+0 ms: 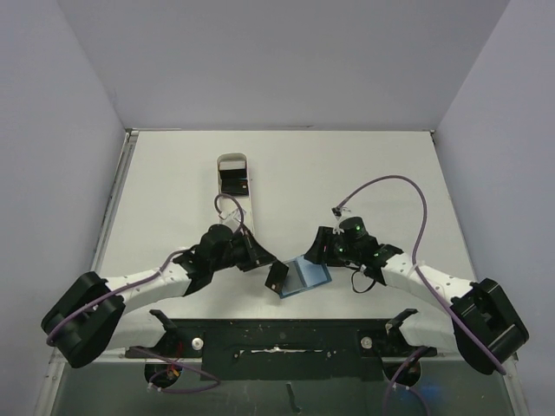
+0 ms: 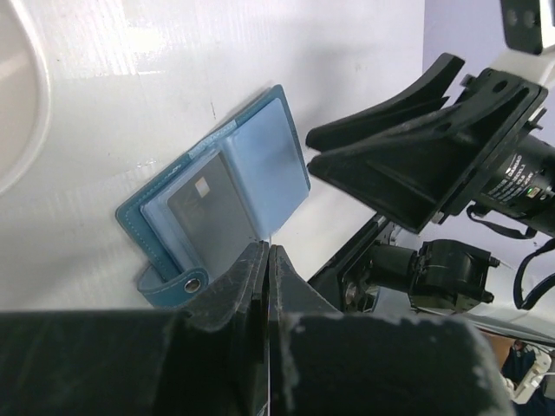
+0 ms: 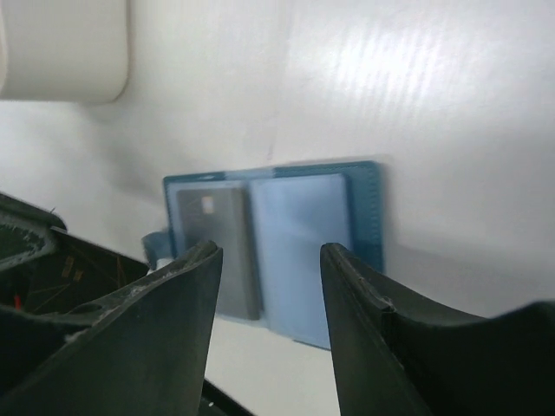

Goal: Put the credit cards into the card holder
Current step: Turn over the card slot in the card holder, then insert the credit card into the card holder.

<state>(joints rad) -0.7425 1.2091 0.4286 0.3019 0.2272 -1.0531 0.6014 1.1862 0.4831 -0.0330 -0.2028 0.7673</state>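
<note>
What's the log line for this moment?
left tool: shut on card by wallet | right tool: open | wallet: open, holds grey card | tray: cards inside

Table (image 1: 364,165): plain white top, walled left, right and far.

Card holder (image 1: 308,276) (image 2: 217,204) (image 3: 277,243): teal-blue, lies open and flat on the table, near side, about centre. Both panels face up; a grey card (image 2: 212,212) shows through one clear sleeve. The snap tab sticks out at one edge.

White tray (image 1: 234,186): long, oval-ended, left of centre, farther back, running near to far. Well apart from the holder.

Black base rail (image 1: 286,334): along the near edge.
</note>
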